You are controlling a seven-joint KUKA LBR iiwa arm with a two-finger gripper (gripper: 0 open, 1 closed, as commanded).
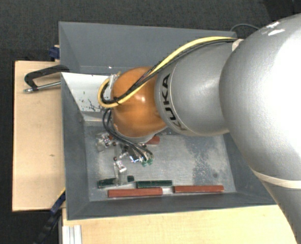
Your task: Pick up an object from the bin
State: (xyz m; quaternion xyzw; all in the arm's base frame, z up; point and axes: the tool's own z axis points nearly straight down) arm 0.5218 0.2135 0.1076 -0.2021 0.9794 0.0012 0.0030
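My gripper (122, 162) reaches down from under the orange wrist cover into the left middle of the bin, its tip close to the floor. Just below it lie a short dark green bar (107, 182) and a longer dark green bar (154, 184). The small green and blue fittings on the gripper's right are at the ends of its own cables. The small metallic piece (101, 143) to its upper left is the gripper's other finger. I see nothing clearly held.
Two long red-brown bars (135, 192) (199, 189) lie along the bin's front wall. The large grey arm and its yellow cable cover the bin's right and rear. Bare floor (206, 161) shows at the right.
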